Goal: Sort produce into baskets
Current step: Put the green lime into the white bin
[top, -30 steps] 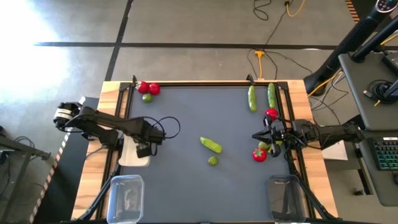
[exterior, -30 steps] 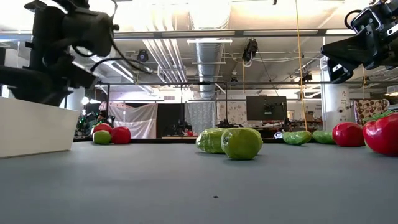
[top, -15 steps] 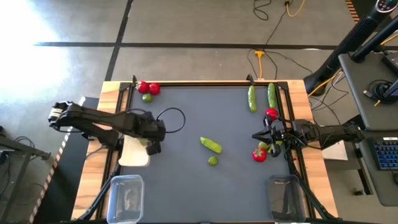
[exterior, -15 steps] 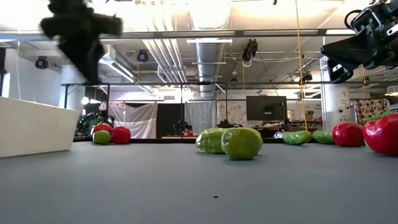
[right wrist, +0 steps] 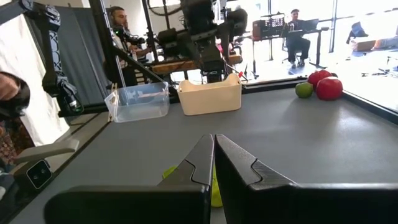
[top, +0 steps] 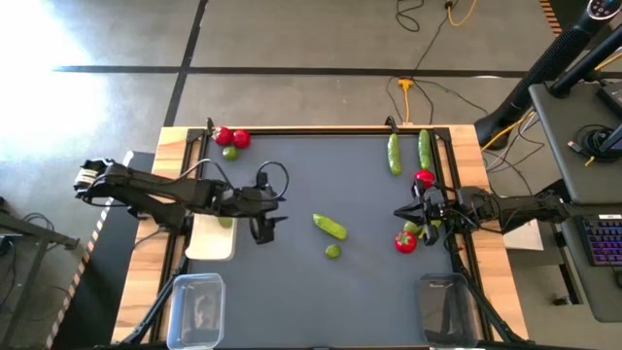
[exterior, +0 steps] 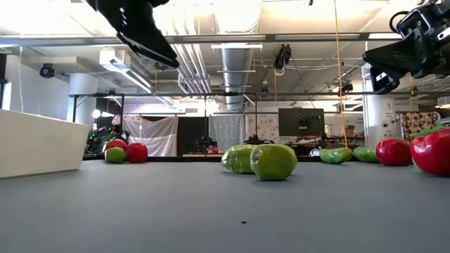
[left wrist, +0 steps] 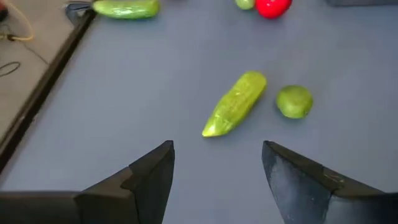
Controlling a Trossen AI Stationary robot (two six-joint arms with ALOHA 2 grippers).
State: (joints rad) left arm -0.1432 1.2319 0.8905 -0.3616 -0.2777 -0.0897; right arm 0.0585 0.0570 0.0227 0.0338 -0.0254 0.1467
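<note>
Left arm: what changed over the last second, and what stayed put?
The left hand swung from above the white tray out over the mat toward the cucumber and lime at the centre, open and empty. A lime now shows in the tray. The right hand, shut, and the loose produce stayed put.

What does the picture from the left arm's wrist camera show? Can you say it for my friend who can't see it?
The left gripper hangs open above the dark table, its two fingers apart, empty. Just past them lie a green cucumber and a round lime, close together but apart. Farther off lie another cucumber and a red tomato-like piece.
</note>
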